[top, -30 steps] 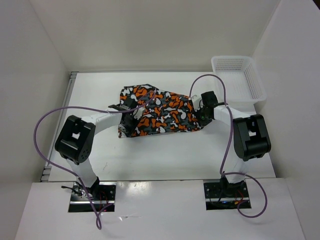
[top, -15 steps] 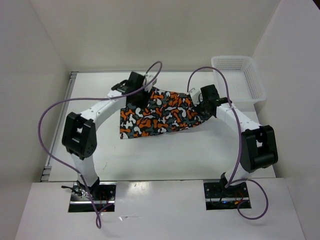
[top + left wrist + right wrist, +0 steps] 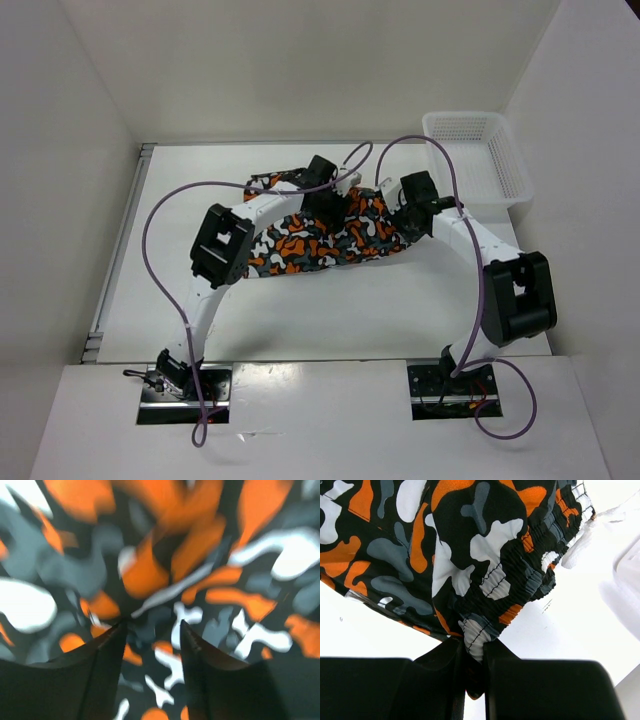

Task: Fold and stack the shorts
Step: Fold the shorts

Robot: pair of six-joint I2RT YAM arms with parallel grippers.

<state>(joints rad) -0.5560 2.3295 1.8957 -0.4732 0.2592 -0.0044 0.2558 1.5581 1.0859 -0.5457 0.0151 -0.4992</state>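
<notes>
The camouflage shorts (image 3: 300, 245) lie spread across the middle of the table, long side left to right. My right gripper (image 3: 405, 222) is at their right end. In the right wrist view it (image 3: 475, 647) is shut on a bunched bit of the elastic waistband of the shorts (image 3: 460, 540). My left arm reaches over the upper middle of the shorts, with the left gripper (image 3: 325, 195) above the cloth. In the left wrist view the left gripper (image 3: 152, 625) has its jaws apart. The blurred print of the shorts (image 3: 165, 555) fills the view close beneath them.
A white mesh basket (image 3: 475, 150) stands at the back right corner, just beyond the right gripper. White walls enclose the table at back, left and right. Purple cables arc above both arms.
My left gripper swept from the shorts' left side to the back left corner, then right over their upper middle. The raised back-left flap now lies flatter. The right gripper has risen straight up a little.
</notes>
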